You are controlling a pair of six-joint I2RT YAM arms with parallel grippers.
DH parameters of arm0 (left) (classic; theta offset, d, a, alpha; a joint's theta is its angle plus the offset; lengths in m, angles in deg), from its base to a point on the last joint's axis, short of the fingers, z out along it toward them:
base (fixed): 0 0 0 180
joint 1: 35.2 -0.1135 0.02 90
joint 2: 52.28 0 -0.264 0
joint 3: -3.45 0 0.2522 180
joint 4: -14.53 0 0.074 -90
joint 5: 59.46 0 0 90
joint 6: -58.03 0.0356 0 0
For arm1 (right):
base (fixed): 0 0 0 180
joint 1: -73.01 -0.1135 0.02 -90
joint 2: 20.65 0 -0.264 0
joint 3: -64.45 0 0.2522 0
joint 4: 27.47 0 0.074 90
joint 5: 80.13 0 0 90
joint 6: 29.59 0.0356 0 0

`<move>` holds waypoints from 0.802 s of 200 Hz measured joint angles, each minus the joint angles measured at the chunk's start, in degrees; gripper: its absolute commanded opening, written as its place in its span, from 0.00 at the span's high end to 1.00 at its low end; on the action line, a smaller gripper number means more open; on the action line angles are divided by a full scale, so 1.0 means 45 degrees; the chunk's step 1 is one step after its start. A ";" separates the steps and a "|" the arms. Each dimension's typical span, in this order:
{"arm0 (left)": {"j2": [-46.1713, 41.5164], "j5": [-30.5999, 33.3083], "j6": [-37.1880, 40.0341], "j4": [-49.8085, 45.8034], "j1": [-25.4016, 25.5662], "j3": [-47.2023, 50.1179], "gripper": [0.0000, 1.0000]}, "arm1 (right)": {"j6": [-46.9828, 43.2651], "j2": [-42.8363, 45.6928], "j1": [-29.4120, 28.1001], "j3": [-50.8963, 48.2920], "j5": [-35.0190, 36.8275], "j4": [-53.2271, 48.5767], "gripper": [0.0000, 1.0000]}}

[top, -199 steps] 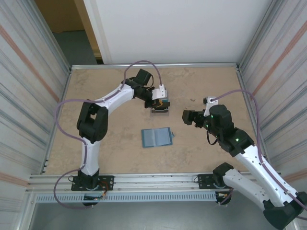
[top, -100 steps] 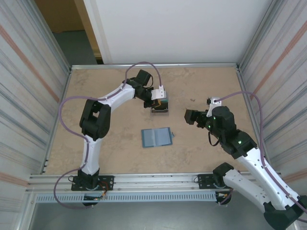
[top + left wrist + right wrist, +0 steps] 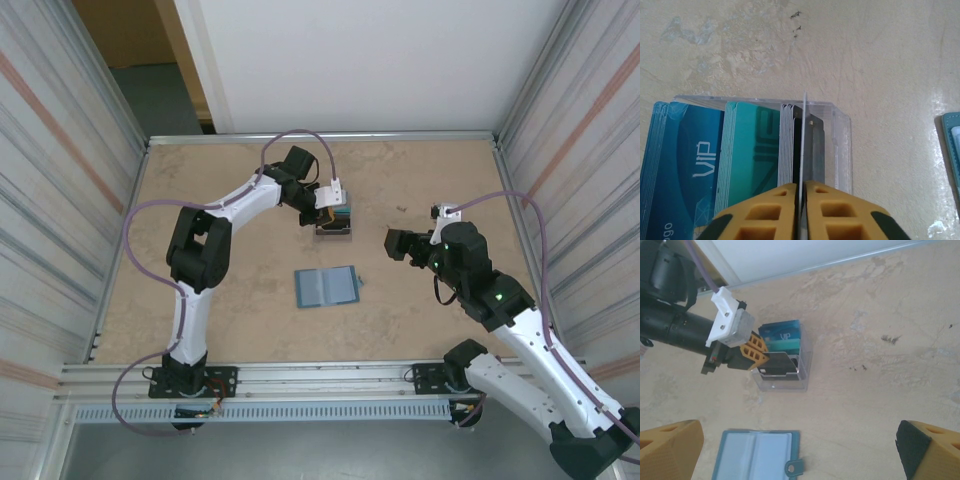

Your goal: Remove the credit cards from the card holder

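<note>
One card (image 3: 804, 140) pinched edge-on by left gripper (image 3: 800, 187) in its wrist view; right gripper (image 3: 799, 432) gapes near card holder (image 3: 756, 456).

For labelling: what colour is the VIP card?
The VIP card is blue; best in left wrist view.

The wallet (image 3: 327, 287) lies open and flat at the middle of the table (image 3: 233, 289). Blue and teal cards (image 3: 740, 150) stand upright in a clear stand (image 3: 840, 145) beyond it.
</note>
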 measured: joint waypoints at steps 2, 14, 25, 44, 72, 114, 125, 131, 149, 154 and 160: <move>0.0005 0.0005 0.0005 0.0000 -0.0005 0.0000 0.80 | 0.0000 0.0000 0.0000 0.0000 0.0000 0.0000 0.01; 0.0005 0.0068 -0.0029 0.0005 -0.0015 0.0000 0.77 | 0.0000 0.0000 0.0000 0.0000 0.0000 0.0000 0.01; 0.0005 0.0112 -0.0063 0.0000 -0.0015 0.0000 0.77 | 0.0000 0.0000 0.0000 0.0000 0.0000 0.0000 0.01; 0.0005 0.0189 -0.0107 0.0005 -0.0010 0.0000 0.77 | 0.0000 0.0000 0.0000 0.0000 0.0000 0.0000 0.01; 0.0000 0.0204 -0.0146 0.0010 0.0000 0.0000 0.77 | 0.0000 0.0000 0.0000 0.0000 0.0005 0.0000 0.01; -0.1015 0.0408 -0.0563 0.0369 0.0000 0.0680 0.70 | 0.0087 0.0005 0.0000 0.0000 0.0146 -0.0044 0.01; -0.1681 0.0534 -0.0821 0.0719 0.0005 0.1166 0.62 | 0.0087 0.0015 0.0000 0.0000 0.0301 -0.0087 0.01; -0.2152 0.0651 -0.1005 0.0962 0.0005 0.1535 0.56 | 0.0087 0.0024 0.0000 0.0000 0.0403 -0.0102 0.01; -0.3657 0.1073 -0.1549 0.1710 0.0039 0.2739 0.38 | 0.0083 0.0063 0.0000 -0.0024 0.0855 -0.0121 0.01; -0.4095 0.1243 -0.1812 0.2021 0.0039 0.3128 0.34 | 0.0078 0.0087 0.0000 -0.0058 0.1049 -0.0126 0.01; -0.4663 0.1481 -0.2069 0.2414 0.0039 0.3657 0.28 | 0.0073 0.0112 0.0015 -0.0107 0.1258 -0.0131 0.01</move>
